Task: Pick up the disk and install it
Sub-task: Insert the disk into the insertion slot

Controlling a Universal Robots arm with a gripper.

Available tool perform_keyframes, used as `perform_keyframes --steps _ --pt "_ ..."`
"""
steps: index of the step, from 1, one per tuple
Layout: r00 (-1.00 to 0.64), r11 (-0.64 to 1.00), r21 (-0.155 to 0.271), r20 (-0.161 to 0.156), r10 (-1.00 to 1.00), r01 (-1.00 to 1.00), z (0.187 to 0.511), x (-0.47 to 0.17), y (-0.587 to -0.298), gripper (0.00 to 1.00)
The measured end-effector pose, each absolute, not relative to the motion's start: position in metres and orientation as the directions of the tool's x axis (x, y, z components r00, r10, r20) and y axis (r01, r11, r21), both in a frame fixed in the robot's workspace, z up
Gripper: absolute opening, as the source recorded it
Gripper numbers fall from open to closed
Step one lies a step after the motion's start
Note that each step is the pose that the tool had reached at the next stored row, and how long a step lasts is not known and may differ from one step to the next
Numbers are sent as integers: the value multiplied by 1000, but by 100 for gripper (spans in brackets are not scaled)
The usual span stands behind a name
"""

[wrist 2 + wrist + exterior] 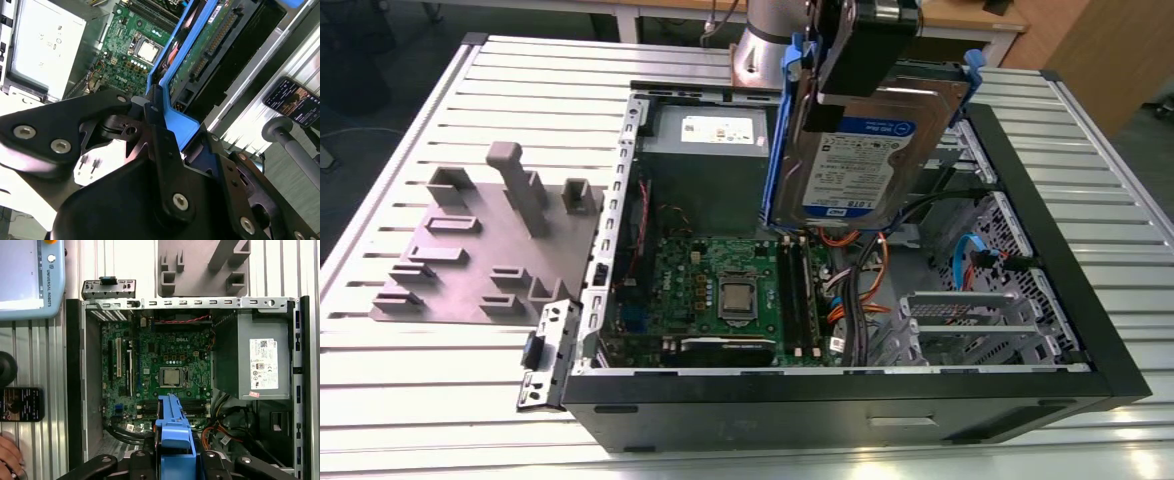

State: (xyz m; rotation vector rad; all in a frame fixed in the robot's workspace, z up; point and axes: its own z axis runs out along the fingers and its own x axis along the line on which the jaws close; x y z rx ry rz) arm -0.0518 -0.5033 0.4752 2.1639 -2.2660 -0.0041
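The gripper (pixel 156 114) is closed on the end handle of the blue carrier frame (pixel 172 426), so it carries the disk (pixel 861 165). The disk hangs steeply tilted, almost on end, above the open computer case (pixel 1067 330), with its white-and-blue label facing the exterior camera and its green circuit-board side visible in the second wrist view. Its lower end sits over the middle of the case. Whether that end touches the cables (pixel 857 290) under it cannot be determined. The case lies on its side on the slatted metal table (pixel 427 380) with the side panel off. Inside, the green motherboard (pixel 720 275) covers the floor of the case, with the processor (pixel 735 297) near its centre and the memory modules (pixel 794 290) just beside it. The grey power supply (pixel 707 135) occupies the corner of the case nearest the arm. A bundle of orange, black and grey cables runs between the memory modules and the grey metal drive cage (pixel 961 315), which stands at the exterior view's right side of the case. A blue cable (pixel 977 250) lies beside the cage. Outside the case, at the exterior view's left, the grey slotted plastic holder (pixel 480 250) rests on the table with nothing in its slots. In the first wrist view a phone (pixel 21 404) lies on the table beside the case, near a person's hand (pixel 7 457).
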Motion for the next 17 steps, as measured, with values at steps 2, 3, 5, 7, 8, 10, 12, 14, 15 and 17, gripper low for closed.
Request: perform_keyframes --steps 2,3,5,7,8,10,12,14,15,17 --pt "-46 46 8 4 -999 -999 475 -52 -503 36" --pt "-46 46 8 4 -999 -999 475 -52 -503 36" --pt "-46 46 8 4 -999 -999 475 -52 -503 36" --pt "-46 46 8 4 -999 -999 475 -52 -504 36" --pt "-46 46 8 4 -999 -999 475 -52 -504 36" --pt "-46 46 8 4 -999 -999 475 -52 -505 36" --pt "-46 46 8 4 -999 -999 475 -52 -509 36" --pt "-46 46 8 4 -999 -999 475 -52 -513 36" --pt "-46 46 8 4 -999 -999 475 -52 -516 36" --pt "-46 46 8 4 -999 -999 475 -52 -522 36"
